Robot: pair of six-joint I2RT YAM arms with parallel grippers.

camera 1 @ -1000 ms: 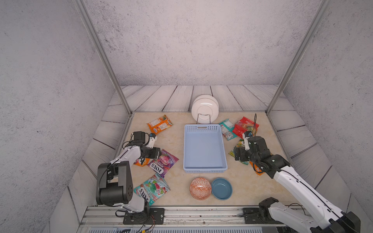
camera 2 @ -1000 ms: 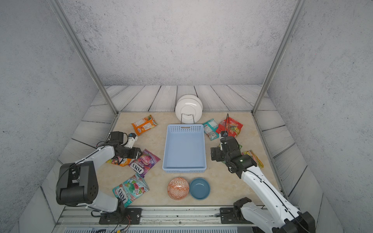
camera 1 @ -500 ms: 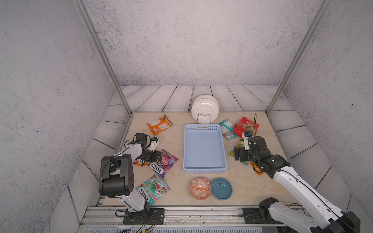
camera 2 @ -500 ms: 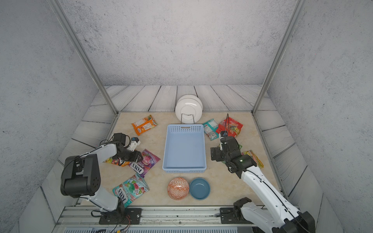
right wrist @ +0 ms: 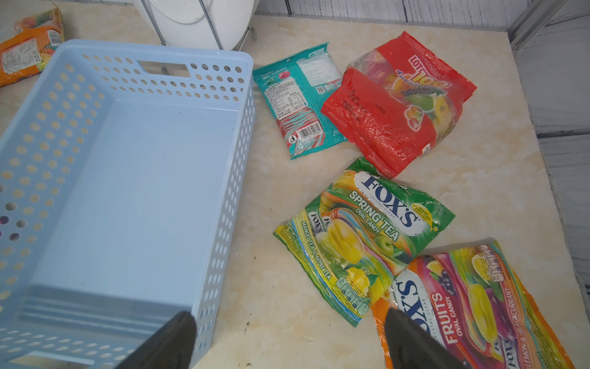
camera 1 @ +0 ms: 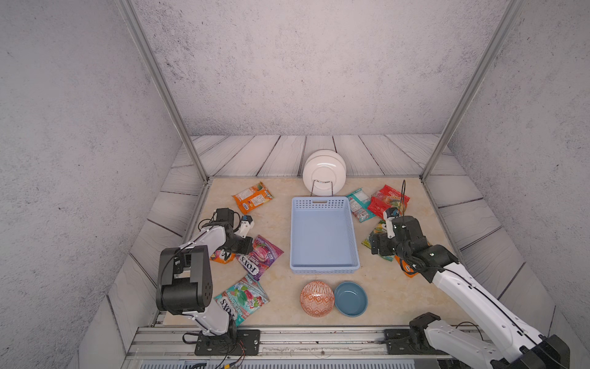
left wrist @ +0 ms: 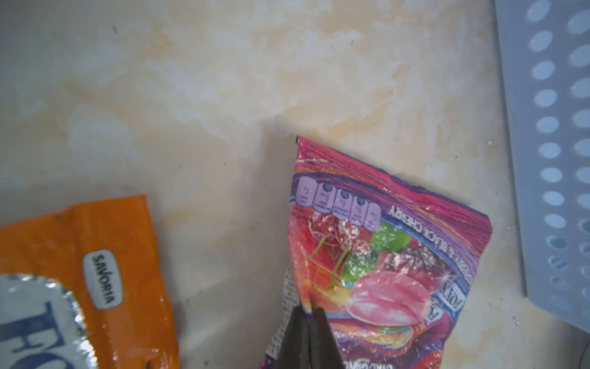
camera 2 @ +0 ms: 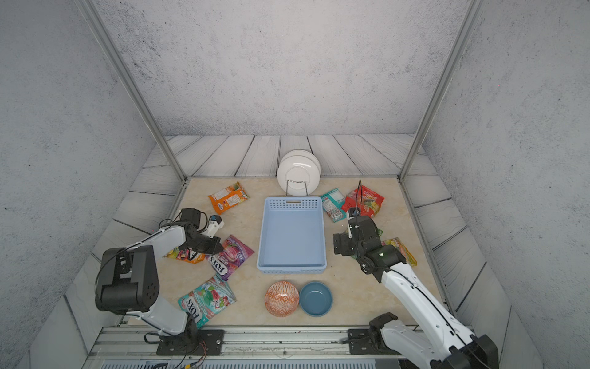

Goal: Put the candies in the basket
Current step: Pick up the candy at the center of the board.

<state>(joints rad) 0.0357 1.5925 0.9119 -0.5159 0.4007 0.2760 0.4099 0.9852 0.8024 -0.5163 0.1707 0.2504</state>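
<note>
green bag [right wrist: 364, 236]: "FOX'S SPRING TEA"; orange bag [right wrist: 472, 306]: "FOX'S FRUITS"; red bag [right wrist: 399, 102]: "100"; purple bag [left wrist: 383, 255]: "BLACK CHERRY"

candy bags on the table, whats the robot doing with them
The left gripper is shut on an edge of the glossy purple FOX'S candy bag, beside the empty light blue perforated plastic basket. The right gripper is open, between the basket and the glossy orange FOX'S Fruits bag. No bag is in the basket yet.

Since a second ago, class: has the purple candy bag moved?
No. The purple bag keeps its gap from the basket; the left gripper has shut on its edge.
</note>
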